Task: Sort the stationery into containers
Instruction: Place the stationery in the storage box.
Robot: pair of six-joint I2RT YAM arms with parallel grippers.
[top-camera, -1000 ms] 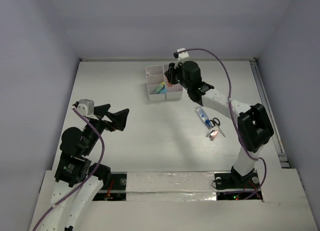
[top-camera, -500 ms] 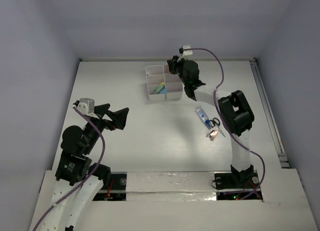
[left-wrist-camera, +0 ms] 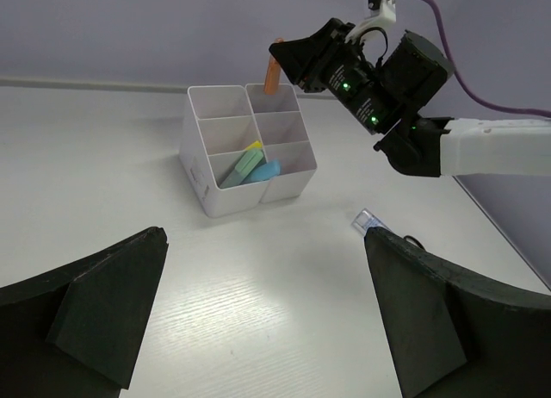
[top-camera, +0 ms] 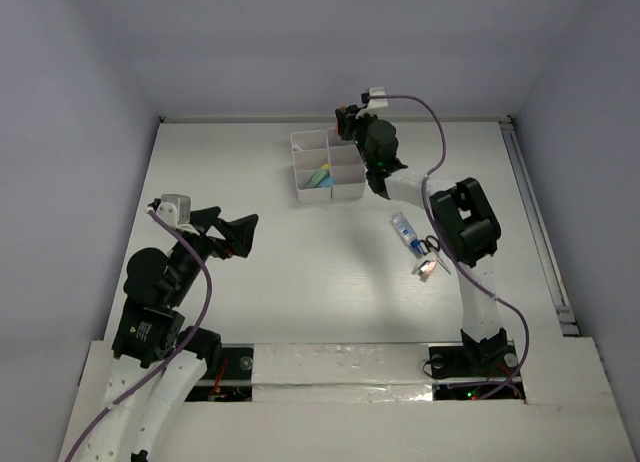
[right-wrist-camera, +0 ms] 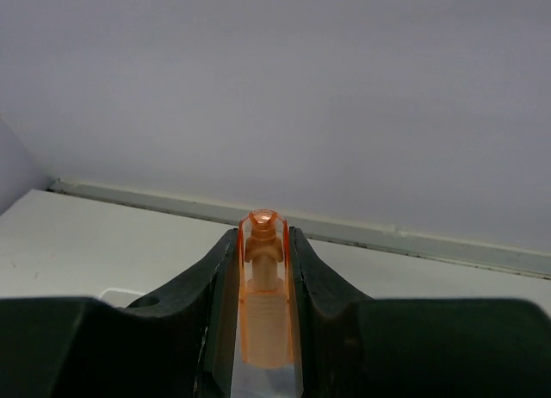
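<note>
- Step in hand: right gripper (right-wrist-camera: 264,243) clamps the orange marker (right-wrist-camera: 263,303) upright above the organizer (left-wrist-camera: 225,195), near the table's far edge.
- Next move: lower it into a far compartment, then release.
- Left gripper (left-wrist-camera: 267,316): jaws wide apart, empty.

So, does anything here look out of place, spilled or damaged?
Nothing looks spilled or damaged. Only loose ends: a blue-labelled tube, black-handled scissors and a small pinkish-white item lie on the table right of the white organizer, not in it. The right gripper holds an orange marker nearly upright over the organizer's far corner, not yet dropped in.
</note>
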